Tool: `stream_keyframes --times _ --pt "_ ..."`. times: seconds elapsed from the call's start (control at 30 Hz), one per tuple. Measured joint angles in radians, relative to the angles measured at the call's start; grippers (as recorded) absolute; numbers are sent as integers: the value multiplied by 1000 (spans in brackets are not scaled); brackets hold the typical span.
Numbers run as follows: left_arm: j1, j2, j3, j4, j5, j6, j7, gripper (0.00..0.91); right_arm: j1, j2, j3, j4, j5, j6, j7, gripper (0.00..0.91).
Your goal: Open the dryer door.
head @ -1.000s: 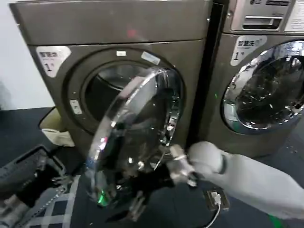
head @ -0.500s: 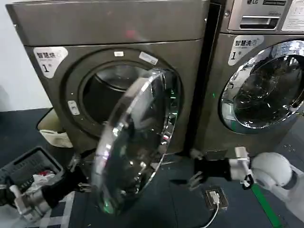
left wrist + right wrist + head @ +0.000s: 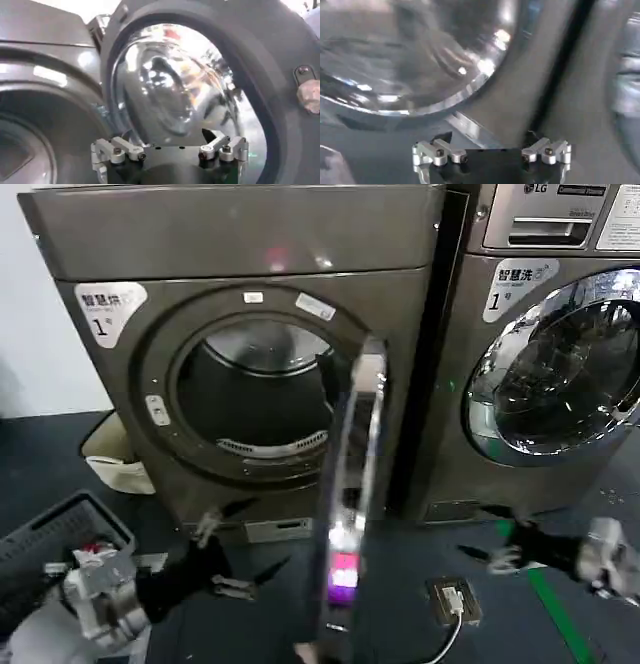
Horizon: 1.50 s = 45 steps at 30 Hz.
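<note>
Jaws of both grippers, left (image 3: 225,569) and right (image 3: 490,549), stood spread, empty, flanking the chrome-ringed glass dryer door (image 3: 350,504); best nudged wider gently.

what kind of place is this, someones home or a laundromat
Most likely a laundromat or shared laundry room. Two big front-loaders stand side by side: the dryer with its dryer door swung open, and an LG machine with a coin-op-style panel. Both carry numbered stickers, and a laundry basket sits on the floor.
</note>
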Motion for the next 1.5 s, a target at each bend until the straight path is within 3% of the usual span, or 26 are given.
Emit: stream_keyframes --times 0.17,0.37,0.6,0.9,1.07,1.17,1.5 --pt "-55 2 73 -26 16 12 -6 907 -293 54 304 -27 -59 11 -3 907" --pt "-174 -19 223 -24 54 29 -18 907 -591 184 609 -81 -175 31 77 907" --pt "-340 -63 415 17 86 34 -22 907 -796 376 855 -105 -192 23 192 907" --pt "-538 -175 668 97 161 35 -46 907 -889 575 1093 -158 -206 -10 391 907" --pt "-626 -261 783 150 207 57 -93 907 -892 649 1209 -219 -231 -13 434 907" --pt "-674 -313 841 178 257 55 -125 907 -900 680 1272 -249 -236 -42 434 907" --pt "-795 -489 989 307 437 15 -249 907 -937 805 1385 -256 -342 -59 462 907"
